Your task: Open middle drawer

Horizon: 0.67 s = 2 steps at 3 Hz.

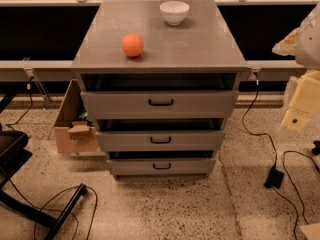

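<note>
A grey cabinet [160, 54] with three drawers stands in the middle of the camera view. The middle drawer [125, 141] has a wide low front with a small black bar handle [160, 140], and a dark gap shows above it. The taller top drawer [115, 104] is above it and the narrowest bottom drawer [130, 167] is below. My gripper [300, 106], a cream-coloured part of the arm, is at the right edge. It is well to the right of the cabinet, about level with the top drawer, and touches nothing.
An orange [132, 45] and a white bowl [174, 12] sit on the cabinet top. A cardboard box [70, 129] stands left of the cabinet. Black cables [260, 129] and a power adapter [274, 176] lie on the floor at right. A black chair base [30, 204] is at bottom left.
</note>
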Tool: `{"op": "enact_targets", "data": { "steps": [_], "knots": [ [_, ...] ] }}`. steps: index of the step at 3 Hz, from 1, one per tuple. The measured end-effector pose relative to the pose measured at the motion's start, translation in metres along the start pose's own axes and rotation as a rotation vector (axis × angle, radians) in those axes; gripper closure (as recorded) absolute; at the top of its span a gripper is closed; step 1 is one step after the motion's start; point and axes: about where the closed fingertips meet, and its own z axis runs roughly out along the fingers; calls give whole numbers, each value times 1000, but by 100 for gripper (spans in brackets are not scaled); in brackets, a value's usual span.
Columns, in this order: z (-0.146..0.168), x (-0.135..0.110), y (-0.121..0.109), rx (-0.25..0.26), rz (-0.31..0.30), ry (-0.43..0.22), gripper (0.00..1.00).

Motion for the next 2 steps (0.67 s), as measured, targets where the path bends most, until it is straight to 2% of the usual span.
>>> {"op": "enact_targets", "data": {
  "steps": [1, 2],
  "knots": [
    [2, -1, 1, -2, -3, 1, 0],
    [37, -10, 9, -28, -41, 19, 0]
  ]
}}
